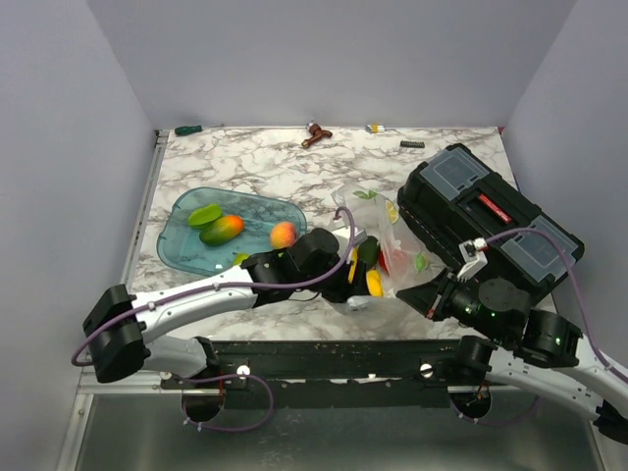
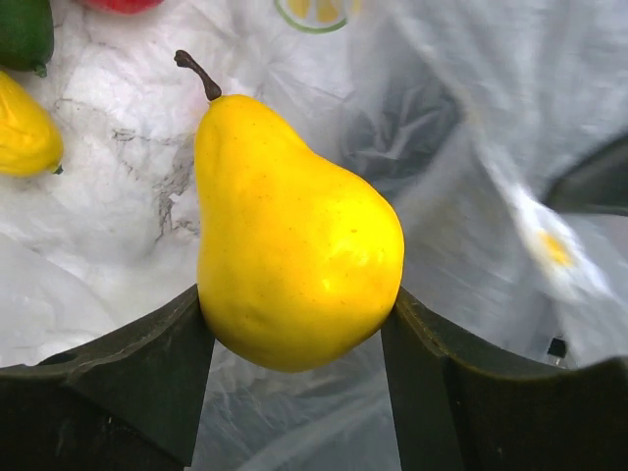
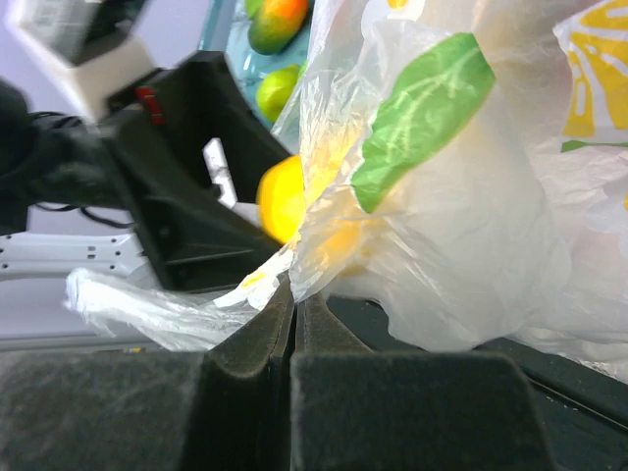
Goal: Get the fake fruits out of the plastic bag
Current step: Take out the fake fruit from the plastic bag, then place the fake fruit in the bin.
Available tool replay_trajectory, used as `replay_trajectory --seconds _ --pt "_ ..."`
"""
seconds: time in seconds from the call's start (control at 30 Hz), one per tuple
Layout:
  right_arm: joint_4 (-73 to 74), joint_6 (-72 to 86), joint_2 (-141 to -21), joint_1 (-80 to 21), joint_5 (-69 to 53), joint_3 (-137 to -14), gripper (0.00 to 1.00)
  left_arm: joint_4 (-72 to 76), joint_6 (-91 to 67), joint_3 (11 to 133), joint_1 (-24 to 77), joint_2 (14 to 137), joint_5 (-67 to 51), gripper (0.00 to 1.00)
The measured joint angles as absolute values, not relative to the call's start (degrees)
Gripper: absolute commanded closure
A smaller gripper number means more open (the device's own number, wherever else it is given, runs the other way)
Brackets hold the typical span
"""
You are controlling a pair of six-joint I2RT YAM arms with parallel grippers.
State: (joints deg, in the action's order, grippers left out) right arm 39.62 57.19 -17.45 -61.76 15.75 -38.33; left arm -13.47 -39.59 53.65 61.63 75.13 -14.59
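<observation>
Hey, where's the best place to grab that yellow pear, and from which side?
Grip the yellow pear across its wide lower belly, coming from the blunt end opposite the stem. The neck tapers and would likely slip; the left gripper clamps that belly now.

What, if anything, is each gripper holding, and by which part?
Left gripper: the yellow pear, by its wide lower body. Right gripper: the plastic bag, by a crumpled fold.

glossy yellow pear (image 2: pixel 294 235), brown-stemmed, upright between my left fingers (image 2: pixel 118 383), above the crinkly clear bag (image 1: pixel 392 231), its edge pinched in my right fingers (image 3: pixel 147 412), green fruit (image 2: pixel 25 34), yellow fruit (image 2: pixel 25 128), red fruit (image 2: pixel 123 4) on its plastic
</observation>
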Motion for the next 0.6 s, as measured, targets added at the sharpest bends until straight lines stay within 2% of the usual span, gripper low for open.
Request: replay_trajectory --seconds 0.33,0.6 --pt "37.78 56.18 -26.5 -61.76 16.36 -40.32 0.99 -22.61 -37.87 53.1 59.88 59.02 -5.8 0.84" --pt "36.47 55.88 -26.61 -61.76 16.27 -40.29 0.99 -32.21 -34.37 50.15 46.72 47.0 0.21 0.91"
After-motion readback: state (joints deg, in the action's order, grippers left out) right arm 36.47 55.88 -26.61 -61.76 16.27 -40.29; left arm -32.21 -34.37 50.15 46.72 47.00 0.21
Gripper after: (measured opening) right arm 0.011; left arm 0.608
